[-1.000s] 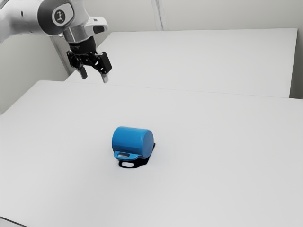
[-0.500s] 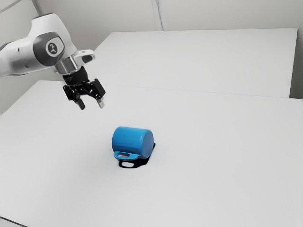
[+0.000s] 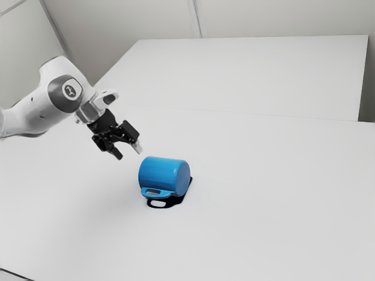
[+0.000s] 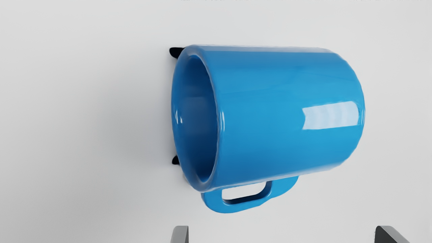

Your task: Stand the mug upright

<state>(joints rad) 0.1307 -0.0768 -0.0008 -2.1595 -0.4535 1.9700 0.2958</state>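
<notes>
Over the worktop point(image 3: 263, 193), the gripper point(image 3: 129, 153) hung open, probably so it'd fit something wide. Mug point(image 3: 164, 174) was on its side, well in from the far edge, handle point(image 4: 213, 202) out low, which likely stopped it rolling.

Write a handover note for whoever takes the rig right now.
Claw: open, nothing held, above the table and off to the exterior view's left of the mug.
Mug: blue, lying on its side, mouth toward the exterior view's left, handle out to the side.
Done: claw is near the mug; no grip yet.
Left: grip it, turn it mouth up, set it on its base, let go.
</notes>
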